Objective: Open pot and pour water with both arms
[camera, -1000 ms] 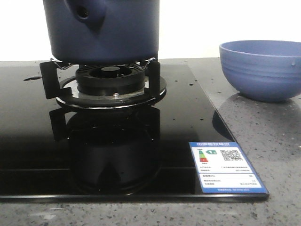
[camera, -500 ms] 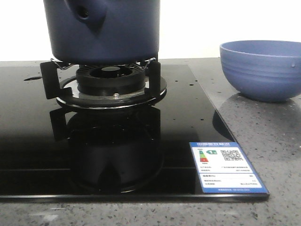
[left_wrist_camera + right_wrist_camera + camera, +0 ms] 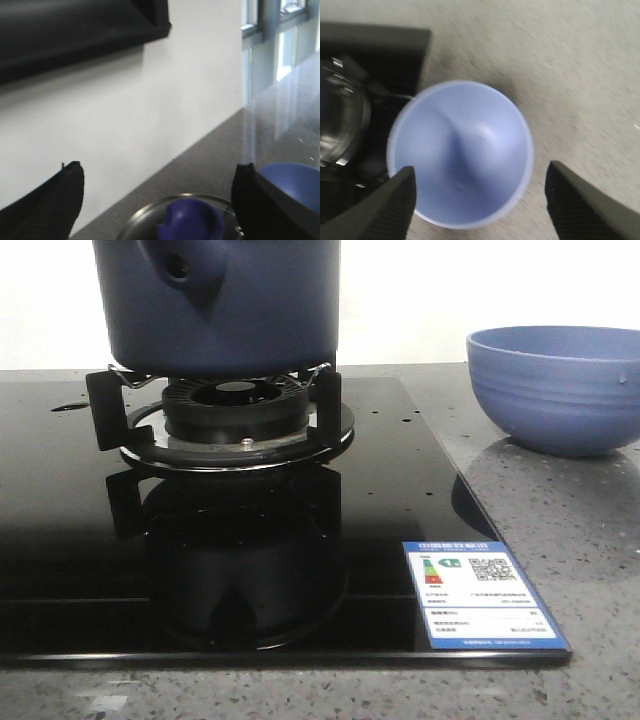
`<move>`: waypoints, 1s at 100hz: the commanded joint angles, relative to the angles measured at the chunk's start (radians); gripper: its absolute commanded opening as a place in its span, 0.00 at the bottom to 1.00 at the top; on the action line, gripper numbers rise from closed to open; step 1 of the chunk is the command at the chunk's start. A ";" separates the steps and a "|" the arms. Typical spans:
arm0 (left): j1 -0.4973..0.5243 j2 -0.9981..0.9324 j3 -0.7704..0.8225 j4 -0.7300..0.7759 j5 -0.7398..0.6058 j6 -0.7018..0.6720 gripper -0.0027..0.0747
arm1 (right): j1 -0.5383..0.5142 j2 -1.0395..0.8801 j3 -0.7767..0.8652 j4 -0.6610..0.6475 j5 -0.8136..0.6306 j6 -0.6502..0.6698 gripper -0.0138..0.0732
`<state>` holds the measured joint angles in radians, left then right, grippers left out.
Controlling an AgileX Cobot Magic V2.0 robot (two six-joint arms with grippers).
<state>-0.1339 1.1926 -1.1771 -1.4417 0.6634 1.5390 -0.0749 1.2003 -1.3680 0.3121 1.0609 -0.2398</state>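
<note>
The dark navy pot (image 3: 225,305) stands on the gas burner (image 3: 235,415), its stub with the round hole facing front left. In the left wrist view my left gripper (image 3: 160,168) is open above the pot's glass lid (image 3: 145,216), with the lid's blue knob (image 3: 192,220) below and between the black fingers (image 3: 60,200). My right gripper (image 3: 481,169) is open too, hovering over the periwinkle bowl (image 3: 460,175). Neither gripper shows in the front view.
The periwinkle bowl (image 3: 555,385) sits on the grey stone counter to the right of the black glass hob (image 3: 300,540). A blue energy label (image 3: 480,592) is stuck at the hob's front right corner. A white wall (image 3: 150,115) rises behind the counter.
</note>
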 commanded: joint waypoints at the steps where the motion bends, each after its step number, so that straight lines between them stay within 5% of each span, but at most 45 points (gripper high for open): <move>1: 0.064 -0.092 -0.037 -0.032 -0.043 -0.079 0.65 | -0.008 -0.046 -0.016 0.123 -0.121 -0.035 0.64; 11: 0.156 -0.147 -0.029 0.018 -0.075 -0.184 0.40 | -0.008 -0.075 0.031 0.314 -0.242 -0.081 0.42; 23: 0.246 -0.208 0.008 0.083 -0.073 -0.268 0.00 | 0.004 -0.122 0.116 0.517 -0.375 -0.262 0.09; 38: 0.276 -0.305 0.112 0.092 -0.196 -0.303 0.01 | 0.048 -0.201 0.242 0.587 -0.529 -0.452 0.09; 59: 0.204 -0.504 0.368 0.099 -0.454 -0.299 0.01 | 0.083 -0.383 0.488 0.587 -0.786 -0.551 0.09; 100: 0.100 -0.962 0.842 0.042 -0.467 -0.278 0.01 | 0.083 -0.845 1.002 0.587 -0.921 -0.621 0.09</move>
<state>-0.0255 0.2921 -0.3629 -1.3466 0.2238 1.2596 0.0058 0.4207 -0.4127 0.8788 0.2160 -0.8470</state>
